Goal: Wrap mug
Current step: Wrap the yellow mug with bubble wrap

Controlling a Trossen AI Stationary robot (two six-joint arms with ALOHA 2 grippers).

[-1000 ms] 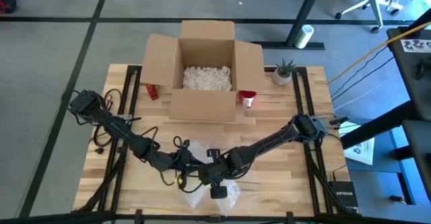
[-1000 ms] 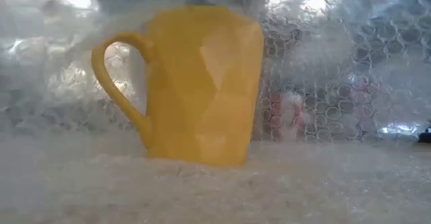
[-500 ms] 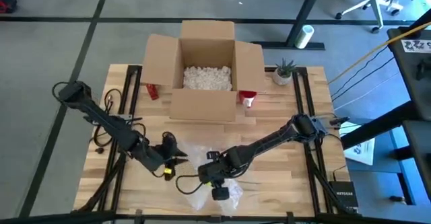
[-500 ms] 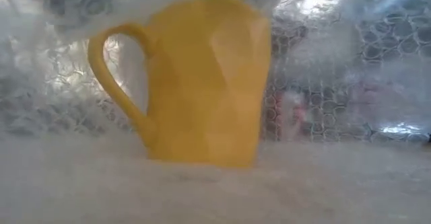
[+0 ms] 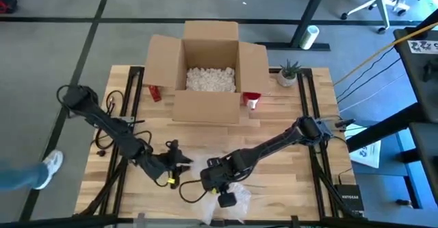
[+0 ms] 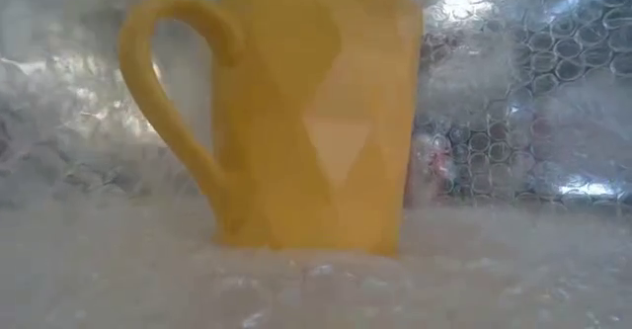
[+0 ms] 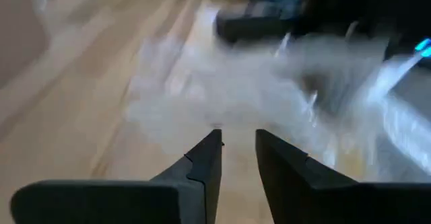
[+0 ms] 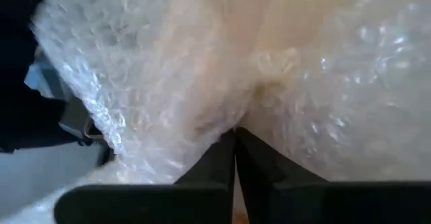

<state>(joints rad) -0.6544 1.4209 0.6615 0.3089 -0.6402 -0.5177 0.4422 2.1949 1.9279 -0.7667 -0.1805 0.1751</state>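
The yellow mug (image 6: 311,112) stood upright on bubble wrap (image 6: 494,122) at the worktop's (image 5: 287,180) front edge, the sheet rising behind it. The right end effector (image 8: 234,150) was pinched closed on the wrap; the left end effector (image 7: 237,150), narrowly parted and empty, hovered just beside the sheet. Doing this well probably meant drawing the film snug over the mug without tipping it. The open cardboard box (image 5: 209,70) sat well apart behind, obstructing nothing
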